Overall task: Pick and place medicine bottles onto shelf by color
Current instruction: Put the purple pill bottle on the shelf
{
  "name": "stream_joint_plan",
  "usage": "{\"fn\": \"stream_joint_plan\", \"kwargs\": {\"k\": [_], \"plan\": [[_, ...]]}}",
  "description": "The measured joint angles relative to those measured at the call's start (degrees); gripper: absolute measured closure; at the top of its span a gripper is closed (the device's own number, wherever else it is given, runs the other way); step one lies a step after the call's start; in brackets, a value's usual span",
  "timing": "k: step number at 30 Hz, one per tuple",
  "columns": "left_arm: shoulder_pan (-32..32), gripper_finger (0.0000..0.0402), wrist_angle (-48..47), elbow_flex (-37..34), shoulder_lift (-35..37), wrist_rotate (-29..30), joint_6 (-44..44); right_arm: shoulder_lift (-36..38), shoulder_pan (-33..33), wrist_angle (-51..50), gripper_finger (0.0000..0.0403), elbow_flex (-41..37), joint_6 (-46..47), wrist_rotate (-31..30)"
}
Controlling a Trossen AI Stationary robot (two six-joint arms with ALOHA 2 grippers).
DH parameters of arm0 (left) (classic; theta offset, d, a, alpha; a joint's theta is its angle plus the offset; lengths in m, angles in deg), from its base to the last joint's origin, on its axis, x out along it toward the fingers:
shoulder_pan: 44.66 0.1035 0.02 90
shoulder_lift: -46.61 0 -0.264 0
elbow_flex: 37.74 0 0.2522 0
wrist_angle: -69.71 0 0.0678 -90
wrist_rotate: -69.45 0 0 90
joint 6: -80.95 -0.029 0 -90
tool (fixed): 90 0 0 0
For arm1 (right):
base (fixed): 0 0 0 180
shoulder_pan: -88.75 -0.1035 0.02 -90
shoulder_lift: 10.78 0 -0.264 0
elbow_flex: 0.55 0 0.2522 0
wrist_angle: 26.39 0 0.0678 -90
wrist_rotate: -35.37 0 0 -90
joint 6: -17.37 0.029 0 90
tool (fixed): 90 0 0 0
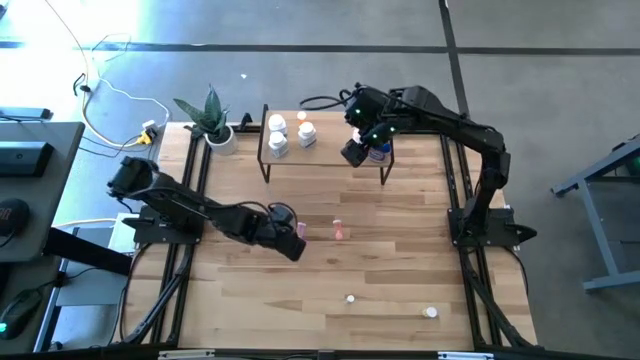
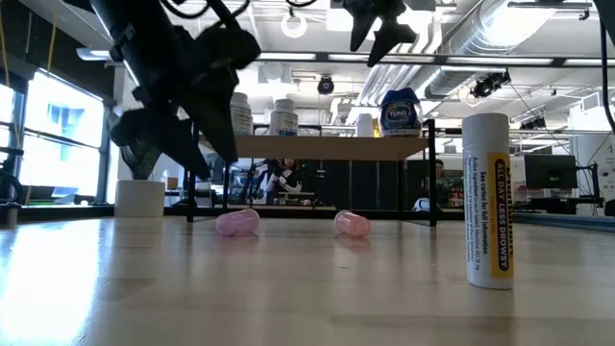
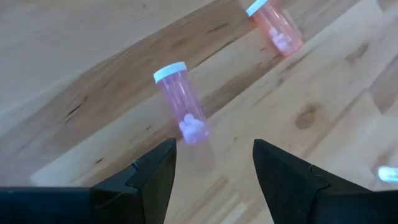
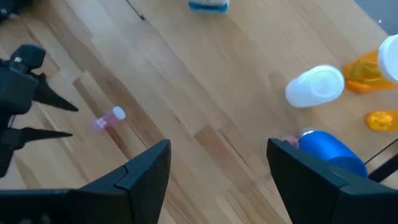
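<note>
A tall white cylinder with a yellow label stands nearest on the pale, grained wooden table. Farther in, two clear pink vials lie flat — the left gripper hovers over one, jaws wide. Beyond, the right gripper, also wide, hangs above the shelf and its blue-capped bottle

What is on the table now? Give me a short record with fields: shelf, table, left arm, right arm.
shelf: low light-wood shelf on black legs holds white bottles and a squat blue bottle
table: two pink vials lying down; tall white yellow-labelled bottle upright
left arm: left gripper open, over nearer pink vial
right arm: right gripper open, above shelf
</note>
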Motion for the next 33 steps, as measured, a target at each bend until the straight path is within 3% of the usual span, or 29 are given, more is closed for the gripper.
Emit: {"fn": "stream_joint_plan", "kwargs": {"k": [16,23,33], "plan": [[1.57,0.0197,4.82,-0.01,-11.54,1.49,-0.22,-0.04,-1.61,0.36,0.0146,0.00,2.85,-0.44],[1.50,0.0200,4.81,0.15,-12.68,3.03,-2.67,-0.04,-1.61,0.46,0.0146,0.00,2.85,-0.68],[1.91,0.0273,3.35,0.05,-12.35,2.37,-9.71,-0.04,-1.61,0.61,0.0146,0.00,2.85,-0.68]]}}
